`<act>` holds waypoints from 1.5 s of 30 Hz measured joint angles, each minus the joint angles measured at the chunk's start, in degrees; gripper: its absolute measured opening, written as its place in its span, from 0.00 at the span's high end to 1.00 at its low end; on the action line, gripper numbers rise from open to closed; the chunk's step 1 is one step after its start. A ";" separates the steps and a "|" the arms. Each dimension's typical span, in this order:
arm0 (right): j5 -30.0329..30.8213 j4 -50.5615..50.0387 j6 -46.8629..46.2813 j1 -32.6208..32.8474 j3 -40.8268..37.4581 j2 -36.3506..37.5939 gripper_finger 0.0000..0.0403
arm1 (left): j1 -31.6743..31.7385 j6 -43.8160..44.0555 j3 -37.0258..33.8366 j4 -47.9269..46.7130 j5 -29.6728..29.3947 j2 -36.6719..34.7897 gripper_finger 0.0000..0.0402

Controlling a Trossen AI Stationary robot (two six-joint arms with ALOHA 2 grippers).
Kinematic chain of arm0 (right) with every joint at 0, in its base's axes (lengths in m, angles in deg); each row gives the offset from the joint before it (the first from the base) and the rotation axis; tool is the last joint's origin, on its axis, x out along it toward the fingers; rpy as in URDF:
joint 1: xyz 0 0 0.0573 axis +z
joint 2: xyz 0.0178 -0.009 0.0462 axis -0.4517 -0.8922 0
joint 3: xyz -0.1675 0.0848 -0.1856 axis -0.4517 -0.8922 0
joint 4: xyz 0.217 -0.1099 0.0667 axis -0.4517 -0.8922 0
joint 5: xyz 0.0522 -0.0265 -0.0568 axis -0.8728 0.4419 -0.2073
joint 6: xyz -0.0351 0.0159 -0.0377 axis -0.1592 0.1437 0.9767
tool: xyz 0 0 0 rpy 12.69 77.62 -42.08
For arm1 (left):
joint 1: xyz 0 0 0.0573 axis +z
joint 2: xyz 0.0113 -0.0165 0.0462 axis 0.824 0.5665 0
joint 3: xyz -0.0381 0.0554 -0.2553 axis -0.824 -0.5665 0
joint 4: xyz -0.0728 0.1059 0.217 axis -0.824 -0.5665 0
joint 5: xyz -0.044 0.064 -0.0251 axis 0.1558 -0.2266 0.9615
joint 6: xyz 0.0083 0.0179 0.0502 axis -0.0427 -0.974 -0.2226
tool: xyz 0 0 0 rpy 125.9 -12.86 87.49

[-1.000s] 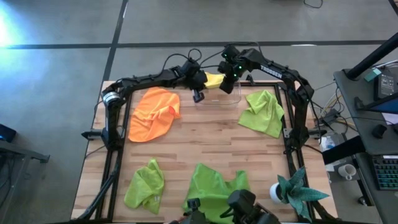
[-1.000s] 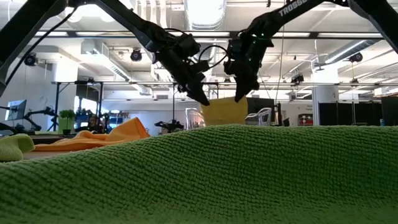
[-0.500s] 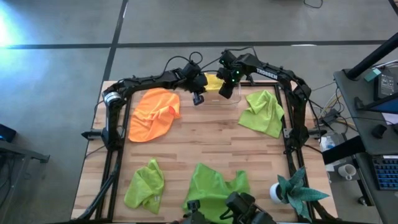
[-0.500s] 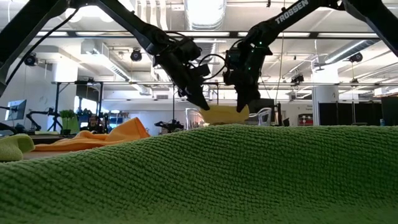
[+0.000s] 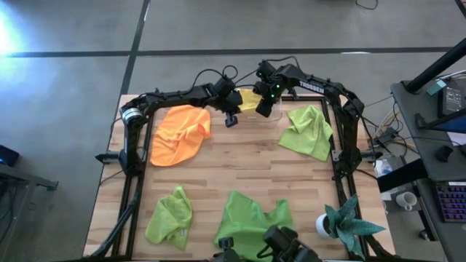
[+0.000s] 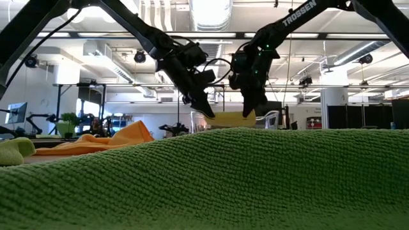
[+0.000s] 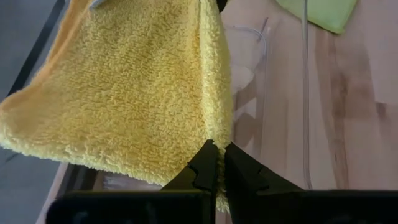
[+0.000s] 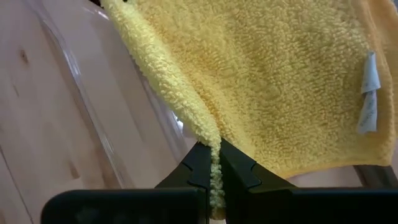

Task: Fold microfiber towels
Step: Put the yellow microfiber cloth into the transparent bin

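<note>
Holding the yellow towel (image 5: 250,96) between them at the far edge of the counter (image 5: 240,171), both arms have it pinched from opposite ends: the left claw (image 7: 216,163) is clamped tight on one folded edge and the right claw (image 8: 214,163) is clamped tight on another, so the cloth hangs doubled and fairly flat rather than bunched. That two-point hold looks meant to keep the fold from falling open while the towel is brought over the clear plastic bin (image 5: 264,115), whose wall shows just beside the cloth in both wrist views. In the low view the yellow towel sits low between the two claws, close to the bin, which suggests it is being set down there as a finished fold, though whether it already touches the bin cannot be told. The other cloths lie crumpled and apart on the counter, not yet folded: the orange towel (image 5: 180,133) near the left arm, one lime green towel (image 5: 309,131) near the right arm, and two more lime green towels (image 5: 170,215) (image 5: 251,218) along the near edge. A teal plant (image 5: 348,222) stands at the near right corner, clear of the work.
</note>
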 joint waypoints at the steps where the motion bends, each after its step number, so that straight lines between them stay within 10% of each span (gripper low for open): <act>1: 0.00 -0.04 0.00 0.09 -0.13 0.00 0.97 | -0.03 -0.02 -0.12 -0.01 0.02 0.00 1.00; 29: -1.05 1.94 -1.62 1.24 -3.47 0.04 0.97 | -0.27 0.07 -0.28 -0.23 0.21 0.04 1.00; 45: -0.59 2.26 -3.69 1.18 -3.56 0.86 0.69 | -0.23 -0.33 0.04 -0.46 -0.13 0.04 0.99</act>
